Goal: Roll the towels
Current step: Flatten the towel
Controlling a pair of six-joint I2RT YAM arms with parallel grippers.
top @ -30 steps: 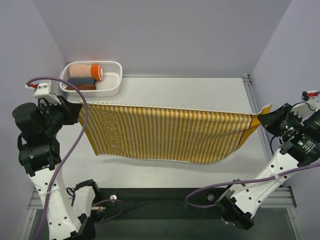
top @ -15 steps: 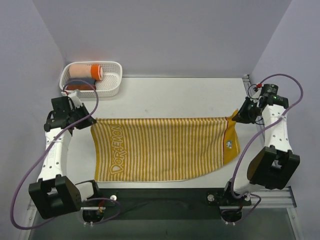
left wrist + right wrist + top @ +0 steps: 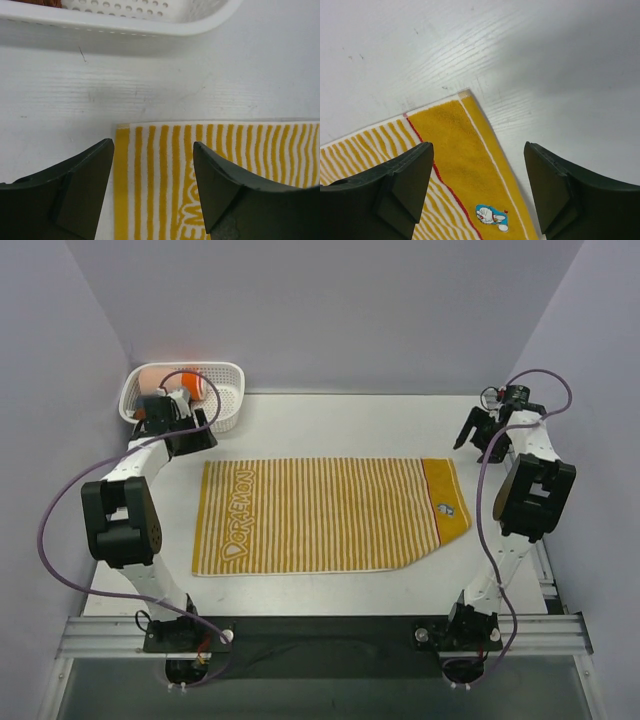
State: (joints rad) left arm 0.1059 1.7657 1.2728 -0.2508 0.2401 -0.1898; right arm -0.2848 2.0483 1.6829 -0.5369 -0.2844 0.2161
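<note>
White table (image 3: 330, 425) — striped towel (image 3: 320, 515) flat, long axis left-right; left gripper (image 3: 152, 150) and right gripper (image 3: 477, 147) both agape, empty — each over its own far corner.

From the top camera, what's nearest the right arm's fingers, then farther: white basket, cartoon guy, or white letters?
1. Cartoon figure, on the towel's right end band.
2. White lettering, at the towel's left end.
3. White basket, far-left corner.
</note>
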